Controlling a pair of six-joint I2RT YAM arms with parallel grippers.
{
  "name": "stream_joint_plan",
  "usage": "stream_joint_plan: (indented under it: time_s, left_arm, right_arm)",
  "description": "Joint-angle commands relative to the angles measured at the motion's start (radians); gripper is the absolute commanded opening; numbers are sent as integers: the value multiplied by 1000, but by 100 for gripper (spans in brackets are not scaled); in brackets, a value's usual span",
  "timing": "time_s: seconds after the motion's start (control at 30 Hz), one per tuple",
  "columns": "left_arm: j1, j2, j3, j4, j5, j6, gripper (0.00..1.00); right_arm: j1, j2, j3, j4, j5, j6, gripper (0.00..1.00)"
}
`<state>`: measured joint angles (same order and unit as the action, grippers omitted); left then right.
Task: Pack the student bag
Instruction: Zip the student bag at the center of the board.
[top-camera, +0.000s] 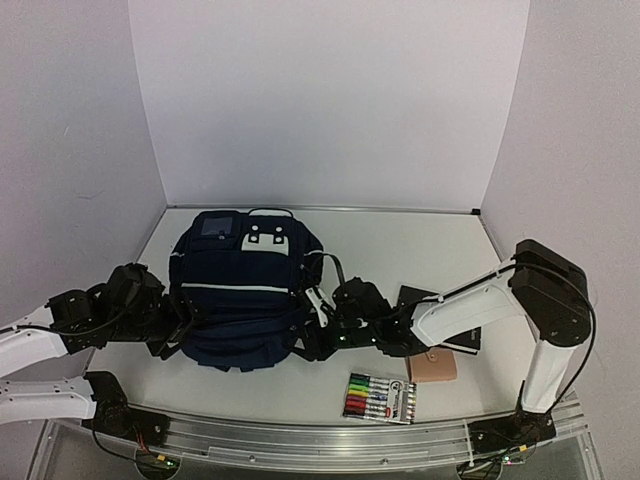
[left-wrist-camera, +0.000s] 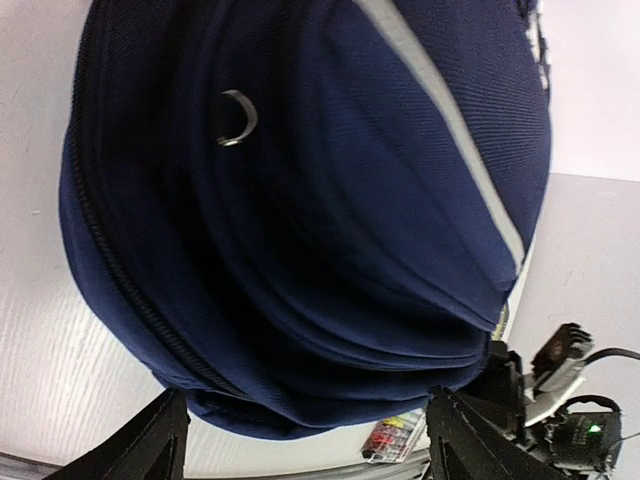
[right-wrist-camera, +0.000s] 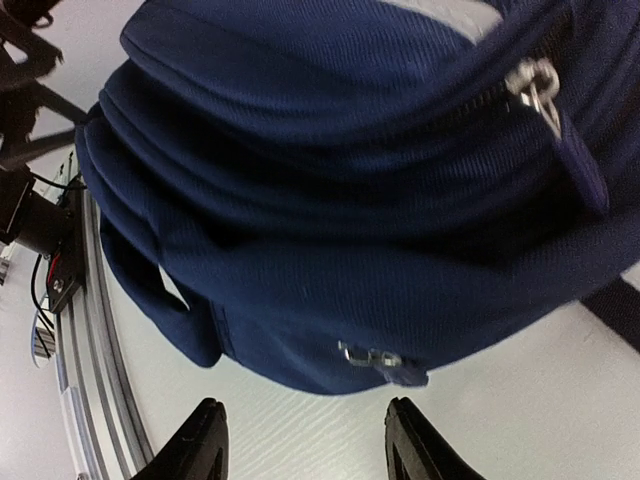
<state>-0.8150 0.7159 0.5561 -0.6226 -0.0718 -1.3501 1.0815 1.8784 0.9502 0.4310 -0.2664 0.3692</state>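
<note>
Backpack (top-camera: 240, 290) lies flat on the left-middle of the worktop (top-camera: 420, 250), carry handle toward the back wall, bottom end toward the arms. From overhead I honestly can't tell if any compartment is unzipped, since it's all dark zip on dark cloth.

Both wrist cams are mostly filled with blue fabric and cut the bag off at the top. The left one shows a small metal ring (left-wrist-camera: 237, 118) on the cloth. The right one shows a zip pull (right-wrist-camera: 378, 356) low on the bag and another slider (right-wrist-camera: 535, 85) up in the corner.

The left fingers (top-camera: 178, 338) are at the bag's near-left corner, spread wide, pinching nothing. The bag's bottom edge bulges in between them, and I can't say whether it touches. The right fingers (top-camera: 318, 338) are at the near-right corner, also apart, with only bare worktop between them and that low zip pull just ahead.

A dark strap (top-camera: 328, 265) loops out on the bag's right side. A black notebook (top-camera: 445, 320) is half hidden under the right arm. Just in front of it is a small tan thing (top-camera: 435, 365) that's too small to identify. The marker pack (top-camera: 380, 398) is in full view, close to the metal rail (top-camera: 330, 440) along the near edge.

Room-wise, bare worktop shows across the right rear. The left arm fills the gap between the bag and the left wall.
</note>
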Motion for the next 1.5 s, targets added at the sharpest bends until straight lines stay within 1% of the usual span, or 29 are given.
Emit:
stream_joint_plan:
  time_s: [0.0,0.13,0.27,0.43,0.57,0.67,0.7,0.77,0.93,1.0,1.07,1.17,1.23,1.37,1.47]
  left_arm:
    - [4,-19,-57,7,15,-90,83]
    - [4,-10,-70,33,-7,-83,87]
    - [11,13,-75,81,-43,-64,89]
    - [55,78,-69,164,-20,-17,89]
    - [92,98,-57,163,-29,14,87]
    - [128,85,-77,190,-27,24,78]
    - [141,83,-85,204,-17,26,75]
    - [160,85,-102,231,3,29,67]
    - [190,108,-93,248,18,61,48]
    - [204,115,-90,246,21,76,42]
    - [227,121,-89,252,34,90,31]
    - [269,130,-86,258,61,119,12]
    - [308,135,-76,251,86,147,2]
    - [393,143,-56,247,150,212,0]
    - [451,157,-41,243,192,260,0]
  right_arm:
    - [-21,38,62,62,36,-35,51]
    - [-42,51,63,63,30,-35,51]
    - [-49,75,79,62,10,-40,51]
    - [-51,104,102,62,6,-53,51]
    - [-51,104,115,56,21,-83,49]
    - [-51,101,130,31,52,-116,48]
    - [-51,102,139,18,58,-128,46]
    - [-52,105,154,-4,58,-145,39]
    - [-49,104,152,-8,26,-144,13]
    - [-49,101,144,-6,20,-137,6]
    - [-49,101,143,-3,11,-124,0]
    - [-51,100,149,-5,55,-84,0]
    - [-53,89,144,-8,102,-53,0]
    - [-101,65,119,-21,124,6,0]
    - [-140,53,97,-47,140,18,0]
